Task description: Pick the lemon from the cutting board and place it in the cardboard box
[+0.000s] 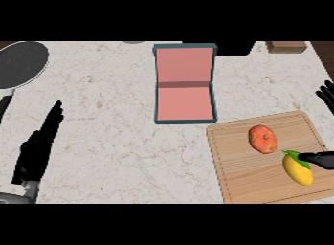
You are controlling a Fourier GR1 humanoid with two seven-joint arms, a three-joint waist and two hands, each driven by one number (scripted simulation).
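A yellow lemon (297, 170) with a green tip lies on the wooden cutting board (247, 177) at the lower right. My right hand (333, 103) comes in from the right edge, open, its fingers spread above the board's far right corner. Its thumb (323, 159) reaches to the lemon's green tip from the right. The box (185, 101), pink inside with a dark teal rim, stands open beyond the board's left corner, its lid laid back. My left hand (37, 146) rests open at the lower left, fingers straight and pointing away.
An orange-red fruit (262, 139) lies on the board just left of and beyond the lemon. A black frying pan (15, 64) sits at the far left, handle toward me. A brown block (286, 46) stands at the counter's back right.
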